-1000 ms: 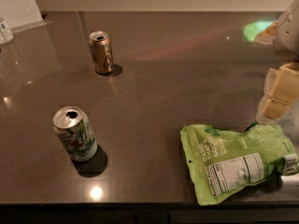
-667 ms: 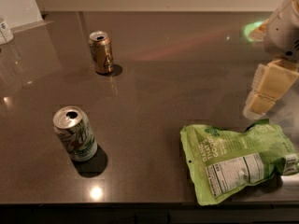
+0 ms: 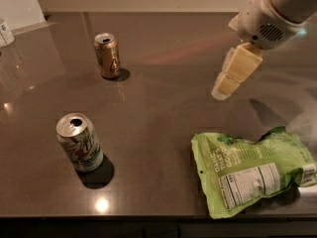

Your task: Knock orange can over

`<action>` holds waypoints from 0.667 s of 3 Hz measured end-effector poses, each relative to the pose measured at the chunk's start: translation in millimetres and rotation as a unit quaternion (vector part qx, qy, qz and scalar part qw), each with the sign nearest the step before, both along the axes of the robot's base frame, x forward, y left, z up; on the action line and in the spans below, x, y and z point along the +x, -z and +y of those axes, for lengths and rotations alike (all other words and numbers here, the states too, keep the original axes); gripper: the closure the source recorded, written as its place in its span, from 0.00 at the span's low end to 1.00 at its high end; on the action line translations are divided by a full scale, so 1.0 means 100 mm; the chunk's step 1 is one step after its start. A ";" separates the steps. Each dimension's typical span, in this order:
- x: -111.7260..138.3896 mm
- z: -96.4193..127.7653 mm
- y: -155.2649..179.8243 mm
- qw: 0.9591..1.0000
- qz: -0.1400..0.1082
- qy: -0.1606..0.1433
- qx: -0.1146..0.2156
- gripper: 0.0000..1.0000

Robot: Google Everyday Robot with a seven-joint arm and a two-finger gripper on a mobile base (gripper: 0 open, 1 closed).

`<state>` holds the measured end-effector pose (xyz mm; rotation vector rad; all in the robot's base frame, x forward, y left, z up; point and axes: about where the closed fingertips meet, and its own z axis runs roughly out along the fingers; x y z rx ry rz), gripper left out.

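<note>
Orange-brown, thin-walled and likely light, so calls for a sideways shove high on the orange can [image 3: 107, 55], upright at the far left of the table [image 3: 163, 118], from the gripper [image 3: 221, 90] poised upper right, jaws wide open, across open tabletop well apart from white-and-green can [image 3: 79, 143], green pouch [image 3: 252, 170] and front edge.

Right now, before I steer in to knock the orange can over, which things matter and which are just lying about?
Part of the job:
orange can, upright, far left
gripper, in the air at upper right, well clear of that can

Just lying about:
white-and-green can, upright, front left
green snack bag, flat, front right
white labelled item, cut off at the left edge
</note>
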<state>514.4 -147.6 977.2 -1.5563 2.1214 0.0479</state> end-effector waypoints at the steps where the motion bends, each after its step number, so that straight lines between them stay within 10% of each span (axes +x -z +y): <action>1: 0.33 0.31 -0.01 0.999 -0.013 -0.002 0.045 0.00; 2: 0.67 0.65 -0.02 0.996 -0.025 0.000 0.088 0.00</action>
